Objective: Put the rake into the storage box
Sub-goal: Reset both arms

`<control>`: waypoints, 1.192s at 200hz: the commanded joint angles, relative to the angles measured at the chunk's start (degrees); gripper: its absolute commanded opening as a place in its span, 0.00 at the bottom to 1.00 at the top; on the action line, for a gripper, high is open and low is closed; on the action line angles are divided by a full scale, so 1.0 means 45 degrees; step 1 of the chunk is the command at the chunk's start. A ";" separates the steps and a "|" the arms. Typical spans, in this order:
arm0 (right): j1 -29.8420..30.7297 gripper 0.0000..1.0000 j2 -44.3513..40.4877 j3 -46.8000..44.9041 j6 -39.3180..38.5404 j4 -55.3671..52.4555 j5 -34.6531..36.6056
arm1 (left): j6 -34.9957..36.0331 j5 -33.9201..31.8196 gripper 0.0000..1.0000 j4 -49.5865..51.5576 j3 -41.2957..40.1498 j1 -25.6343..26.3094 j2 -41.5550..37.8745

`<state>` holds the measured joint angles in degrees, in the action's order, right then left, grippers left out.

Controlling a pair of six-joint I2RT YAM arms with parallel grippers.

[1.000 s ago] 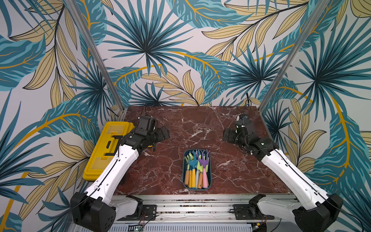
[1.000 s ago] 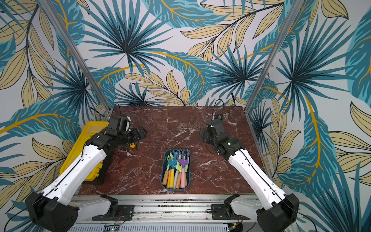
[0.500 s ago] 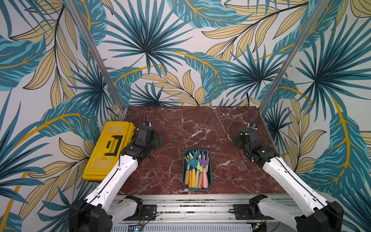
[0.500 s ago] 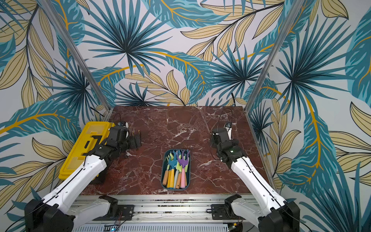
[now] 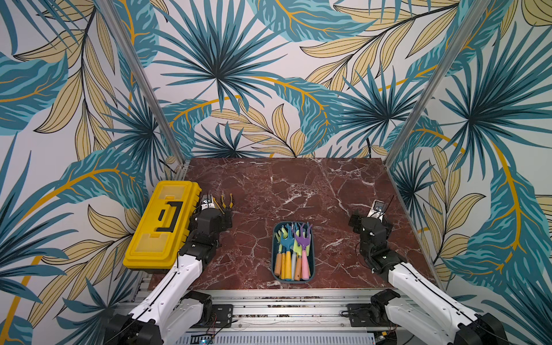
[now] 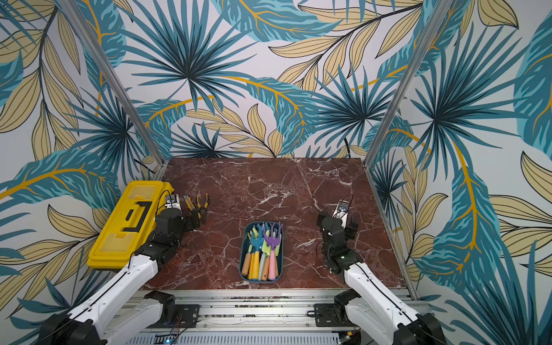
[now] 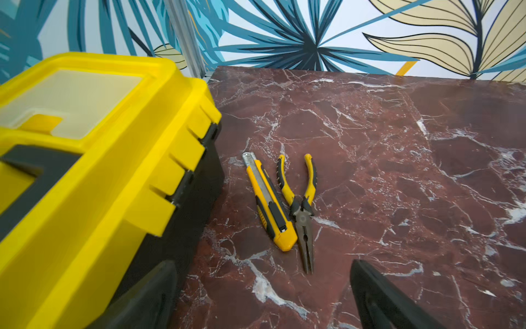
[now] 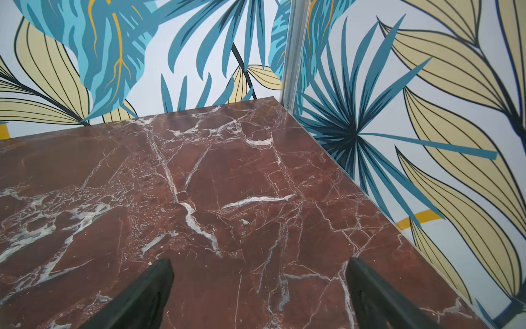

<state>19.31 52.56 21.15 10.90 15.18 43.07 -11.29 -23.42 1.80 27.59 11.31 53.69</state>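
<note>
The storage box (image 5: 273,257) (image 6: 241,260), a shallow dark teal tray, sits near the table's front edge in both top views. Several garden tools lie in it. On top is the rake (image 5: 302,240) (image 6: 272,240), with a purple pronged head and a pink handle. My left gripper (image 7: 262,266) (image 5: 212,216) stands open over bare marble, left of the box and beside the toolbox. My right gripper (image 8: 260,263) (image 5: 371,222) is open too, over bare marble to the right of the box. Neither gripper holds or touches anything. Neither wrist view shows the box.
A big yellow toolbox (image 5: 162,222) (image 7: 85,142) with a black handle stands at the table's left edge. A yellow utility knife (image 7: 269,199) and yellow-handled pliers (image 7: 301,205) lie just ahead of the left gripper. Patterned walls close in the table's back and sides.
Both arms have drawn back from the middle of the table toward its sides and front. The left gripper now points at the far wall beside the toolbox. Both stayed open.
</note>
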 commanded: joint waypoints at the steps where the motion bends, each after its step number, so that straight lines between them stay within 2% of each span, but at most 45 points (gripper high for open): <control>1: -0.0080 0.99 0.0904 -0.0727 -0.0897 0.3432 0.0266 | 0.0683 -0.0058 1.00 -0.2615 -0.1520 -0.0277 -0.0589; 19: -0.0403 0.99 0.2279 -0.0939 -0.1514 0.5044 0.0016 | 0.0788 -0.0101 1.00 -0.4127 -0.2485 -0.0789 -0.0365; 32: -0.0625 0.99 0.3031 -0.0929 -0.1447 0.5489 -0.0390 | 0.0572 0.0662 1.00 -0.5025 -0.2953 -0.1344 -0.0128; 46: -0.0797 0.99 0.3810 -0.0943 -0.1561 0.6255 -0.0441 | 0.1041 0.1275 1.00 -0.6868 -0.3548 -0.1547 0.0295; 70: -0.1326 0.99 0.4824 -0.0839 -0.2016 0.7576 -0.0976 | 0.2103 0.1095 1.00 -0.8638 -0.3470 -0.1633 0.1615; 90: -0.1702 0.99 0.5527 -0.0716 -0.2272 0.8310 -0.1465 | 0.2273 0.1146 1.00 -0.9721 -0.3319 -0.1794 0.2617; 117: -0.2142 0.99 0.6825 -0.1022 -0.2510 1.0328 -0.2592 | 0.2497 0.1818 1.00 -1.2747 -0.3607 -0.1944 0.4204; 150: -0.2196 0.99 0.6844 -0.0719 -0.2479 0.9606 -0.3170 | 0.2894 0.3683 1.00 -1.5424 -0.3736 -0.1998 0.6334; 161: -0.2305 0.99 0.6822 -0.0639 -0.2403 0.9315 -0.3441 | 0.3354 0.4850 1.00 -1.6348 -0.3788 -0.2001 0.7463; 173: -0.2533 1.00 0.7079 -0.0644 -0.2146 0.9315 -0.3946 | 0.3742 0.5493 1.00 -1.8363 -0.3829 -0.1956 0.8957; 186: -0.2611 0.99 0.8080 -0.0466 -0.2801 1.0480 -0.4474 | 0.3688 0.5155 1.00 -1.6241 -0.3436 -0.1880 0.7946; 198: -0.2768 1.00 0.7384 0.0048 -0.2114 0.8154 -0.4711 | 0.3552 0.5029 1.00 -1.4369 -0.2792 -0.1915 0.7413; 211: -0.3009 0.99 0.7724 0.0185 -0.2279 0.8512 -0.5157 | 0.3255 0.4569 1.00 -1.3827 -0.2201 -0.1978 0.7737; 216: -0.3082 0.99 0.7691 0.0199 -0.2212 0.8434 -0.5233 | 0.3152 0.3974 1.00 -1.3945 -0.2037 -0.2005 0.8009; 224: -0.3128 0.99 0.7554 0.0311 -0.2050 0.7948 -0.5301 | 0.3047 0.3894 1.00 -1.4062 -0.1862 -0.2104 0.8222; 238: -0.3135 0.99 0.7579 0.0239 -0.2096 0.8154 -0.5293 | 0.2803 0.4097 1.00 -1.2621 -0.1486 -0.2303 0.7848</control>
<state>5.65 86.91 21.85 0.69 53.49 21.71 2.96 -4.14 -62.15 16.95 2.46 89.71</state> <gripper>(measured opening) 0.994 0.998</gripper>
